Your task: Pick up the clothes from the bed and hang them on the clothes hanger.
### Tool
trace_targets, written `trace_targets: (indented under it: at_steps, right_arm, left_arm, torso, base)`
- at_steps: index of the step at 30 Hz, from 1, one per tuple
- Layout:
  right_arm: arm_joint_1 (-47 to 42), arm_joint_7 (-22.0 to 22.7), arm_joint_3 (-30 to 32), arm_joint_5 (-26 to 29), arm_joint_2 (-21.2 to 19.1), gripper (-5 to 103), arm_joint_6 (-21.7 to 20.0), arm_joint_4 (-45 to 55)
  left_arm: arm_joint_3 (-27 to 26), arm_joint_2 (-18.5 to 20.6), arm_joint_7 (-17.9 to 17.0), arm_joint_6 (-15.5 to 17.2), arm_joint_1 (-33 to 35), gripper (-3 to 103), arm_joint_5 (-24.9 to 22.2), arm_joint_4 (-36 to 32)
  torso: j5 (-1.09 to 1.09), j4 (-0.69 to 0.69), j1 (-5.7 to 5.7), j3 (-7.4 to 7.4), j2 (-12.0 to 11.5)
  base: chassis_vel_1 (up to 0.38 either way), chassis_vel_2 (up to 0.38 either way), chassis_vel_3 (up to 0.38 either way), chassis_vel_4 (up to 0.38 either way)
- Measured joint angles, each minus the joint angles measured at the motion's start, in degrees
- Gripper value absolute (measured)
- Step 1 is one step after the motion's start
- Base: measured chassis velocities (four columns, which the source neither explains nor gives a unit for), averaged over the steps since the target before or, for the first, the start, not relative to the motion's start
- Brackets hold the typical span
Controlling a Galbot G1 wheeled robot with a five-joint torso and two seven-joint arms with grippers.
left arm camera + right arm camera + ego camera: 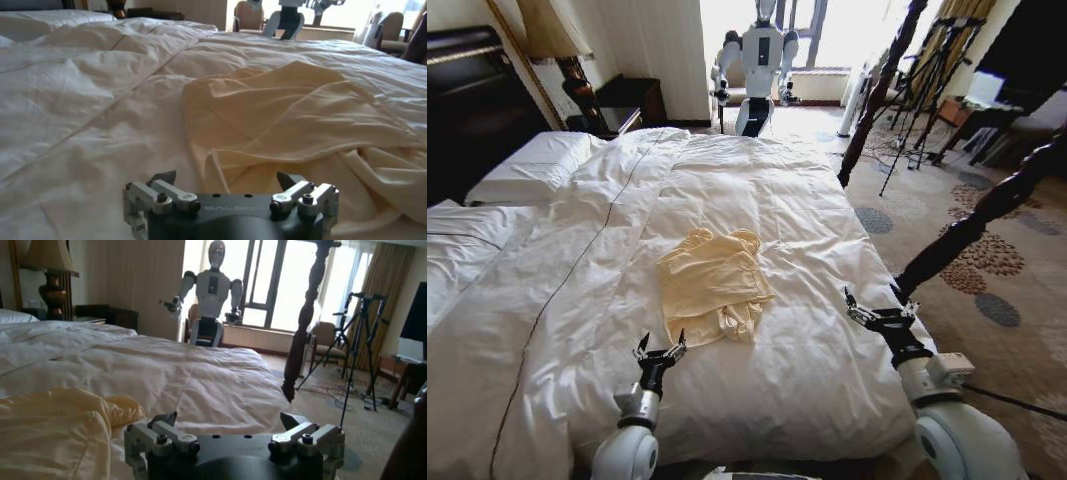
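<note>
The clothes, a crumpled pale yellow garment, lie in the middle of the bed on its white duvet. My left gripper hovers open just short of the garment's near edge; the left wrist view shows the cloth spread right ahead of the open fingers. To the right of the garment, near the bed's right edge, my right gripper is open with nothing in it. From the right wrist view the yellow cloth lies beside that gripper. The clothes hanger is out of view.
Another white robot stands beyond the bed's far end by the window. Dark bedposts rise at the bed's right side. Black tripods stand on the patterned carpet at the right. Pillows and a lamp sit at the left.
</note>
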Motion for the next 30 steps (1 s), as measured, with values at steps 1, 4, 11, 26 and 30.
trace_targets:
  at_steps: [1, 4, 11, 26, 30]
  right_arm:
    - [0.0, 0.0, 0.0, 0.0, 0.0, 100, 0.0, 0.0]
    - [0.12, 0.66, -0.44, 0.04, -0.5, 100, -0.12, -0.68]
    - [0.16, 2.52, -0.78, -0.49, -0.61, 100, -0.18, -1.47]
    - [0.92, 4.61, -2.01, -0.38, -0.22, 100, -1.19, -2.35]
    - [1.02, 5.37, -2.11, -0.37, 0.02, 100, -1.14, -2.51]
  left_arm:
    - [0.0, 0.0, 0.0, 0.0, 0.0, 100, 0.0, 0.0]
    - [0.01, 0.65, -0.59, 0.29, -2.13, 100, 1.03, 2.79]
    - [0.1, 1.15, -0.73, -1.43, -4.74, 89, 1.26, 5.38]
    - [0.56, 3.34, 1.6, -3.45, -6.01, 48, 0.69, 7.3]
    - [0.95, 3.81, 2.0, -4.04, -6.25, 40, -0.3, 7.95]
  torso:
    - [0.0, 0.0, 0.0, 0.0, 0.0]
    - [0.0, -0.03, 0.0, 0.0, 0.0]
    - [0.0, -0.02, 0.0, 0.0, 0.0]
    - [0.0, -0.02, 0.0, -0.01, 0.0]
    - [0.0, -0.02, 0.0, -0.01, 0.0]
  base:
    - [0.0, 0.0, 0.0, 0.0]
    - [0.0, 0.0, 0.0, 0.0]
    - [0.0, 0.0, 0.0, 0.0]
    - [0.0, 0.0, 0.0, 0.0]
    - [0.0, 0.0, 0.0, 0.0]
